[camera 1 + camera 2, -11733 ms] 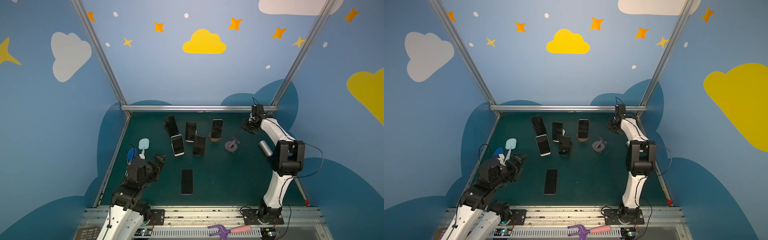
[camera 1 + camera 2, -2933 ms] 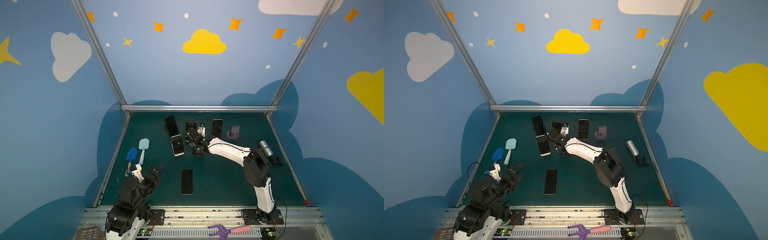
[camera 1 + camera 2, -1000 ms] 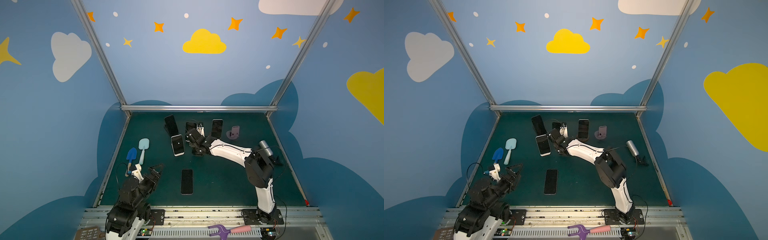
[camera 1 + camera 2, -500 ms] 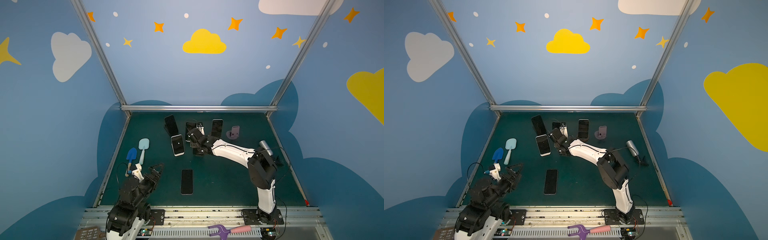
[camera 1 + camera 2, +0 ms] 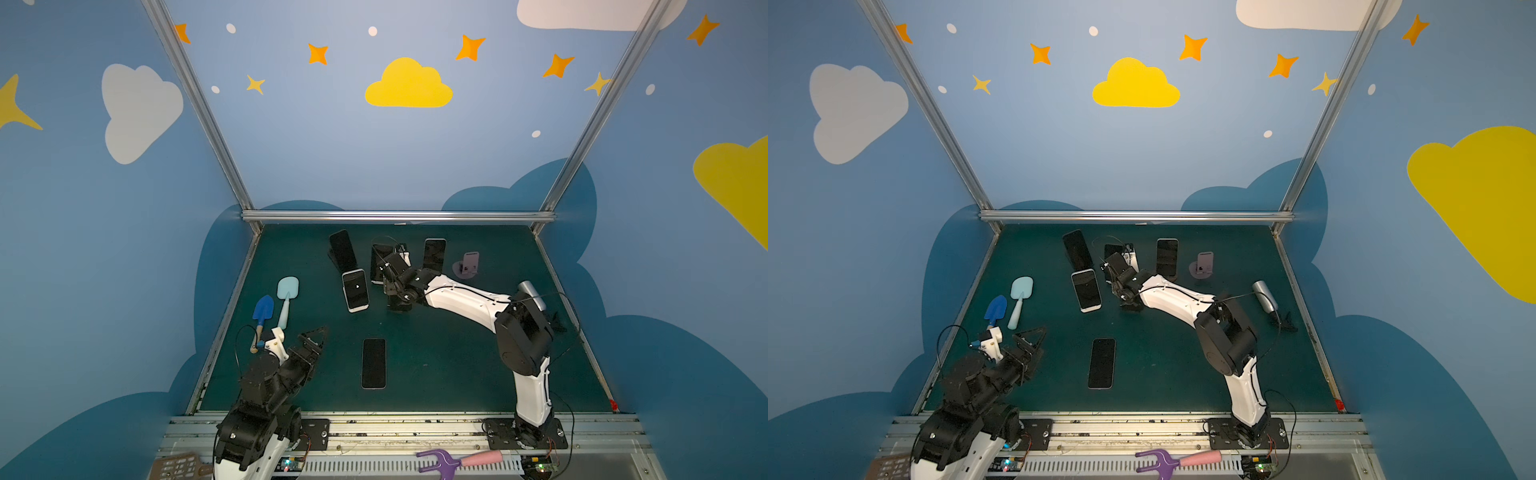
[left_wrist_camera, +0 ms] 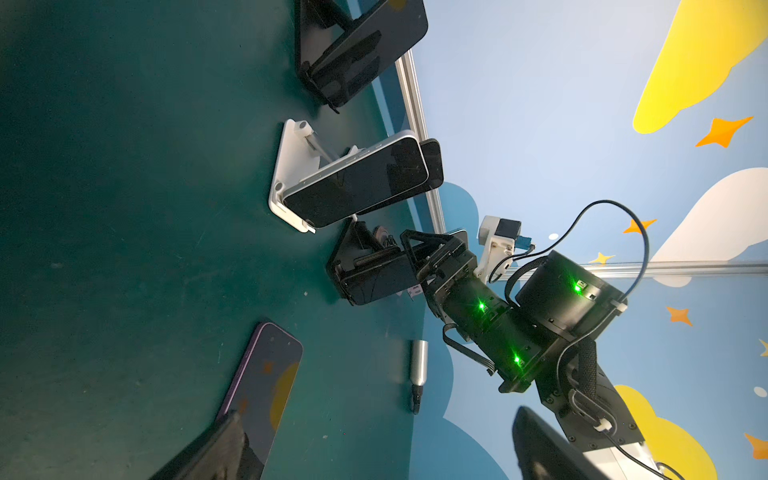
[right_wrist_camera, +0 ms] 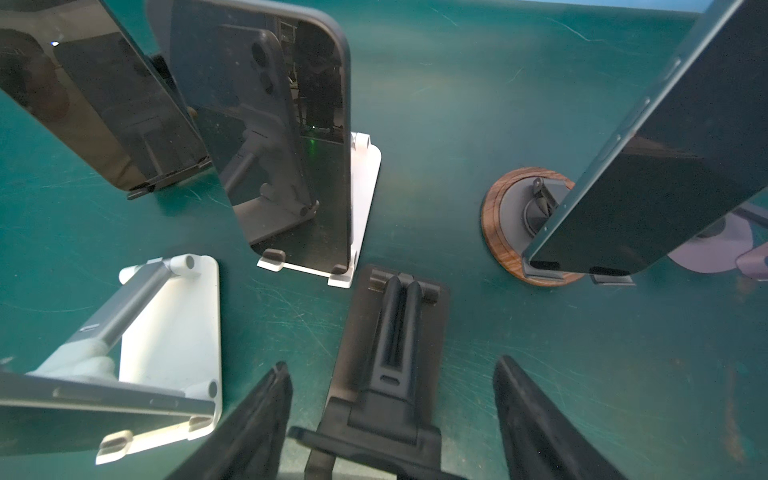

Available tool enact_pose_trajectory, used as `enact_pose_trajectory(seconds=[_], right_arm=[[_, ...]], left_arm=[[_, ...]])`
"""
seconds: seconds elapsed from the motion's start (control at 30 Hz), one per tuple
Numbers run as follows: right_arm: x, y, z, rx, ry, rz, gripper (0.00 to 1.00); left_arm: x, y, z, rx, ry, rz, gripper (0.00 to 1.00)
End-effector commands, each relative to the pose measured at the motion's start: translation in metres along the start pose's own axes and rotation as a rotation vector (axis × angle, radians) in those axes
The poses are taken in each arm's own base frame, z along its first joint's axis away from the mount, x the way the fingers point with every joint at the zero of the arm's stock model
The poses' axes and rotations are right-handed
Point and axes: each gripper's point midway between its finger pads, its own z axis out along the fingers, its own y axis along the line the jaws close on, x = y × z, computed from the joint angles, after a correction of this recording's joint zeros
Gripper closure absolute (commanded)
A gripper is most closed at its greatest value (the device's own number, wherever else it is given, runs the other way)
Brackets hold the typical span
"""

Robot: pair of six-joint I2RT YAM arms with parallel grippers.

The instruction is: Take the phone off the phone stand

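At the front, the left gripper (image 5: 315,337) is held wide open, well apart. Farther back, the phone (image 6: 376,282) is leaned on the black stand (image 7: 395,332), its long axis raised toward the nearer right gripper (image 7: 390,361), whose jaws are parted astride its upper end, not clamped. No writing can be read.

**Even Light, Wide-Angle Stretch, Near-Lens Blur**

Both top views were bright and evenly lit; shadows on the green worktop (image 5: 457,374) were faint. Wrist views showed wide-angle stretch toward their edges. In the right wrist view, propped phone screens (image 7: 270,124) mirrored their surroundings, and the fingers (image 7: 249,424) of the right gripper (image 7: 392,362), nearest the lens, were blurred.
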Motion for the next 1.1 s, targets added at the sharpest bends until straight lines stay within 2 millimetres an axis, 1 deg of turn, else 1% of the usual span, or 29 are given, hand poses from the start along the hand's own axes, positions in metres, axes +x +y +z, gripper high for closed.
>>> enact_pose_trajectory(seconds=[0.0, 0.1, 0.33, 0.6, 0.83, 1.0, 1.07], right_arm=[[-0.005, 0.012, 0.006, -0.06, -0.013, 0.042, 0.34], [-0.007, 0.013, 0.007, -0.065, -0.016, 0.051, 0.33], [-0.001, 0.011, 0.011, -0.056, 0.003, 0.078, 0.25], [0.003, 0.016, 0.013, -0.083, 0.004, 0.122, 0.24], [0.005, 0.01, 0.013, -0.057, -0.003, 0.138, 0.19], [0.003, 0.007, 0.012, -0.036, -0.015, 0.146, 0.19], [0.003, 0.003, 0.013, -0.014, -0.019, 0.146, 0.21]], left_arm=[[0.001, 0.001, 0.002, 0.009, 0.003, 0.001, 0.0], [0.0, 0.0, 0.002, 0.011, 0.002, 0.003, 0.0], [0.001, 0.002, 0.004, 0.004, 0.003, 0.002, 0.0], [0.001, 0.002, 0.004, 0.004, 0.006, 0.002, 0.0], [0.001, 0.001, 0.003, 0.004, 0.005, 0.005, 0.0], [0.001, 0.001, 0.003, 0.004, 0.006, 0.004, 0.0], [0.001, 0.002, 0.002, 0.001, 0.003, 0.007, 0.0]])
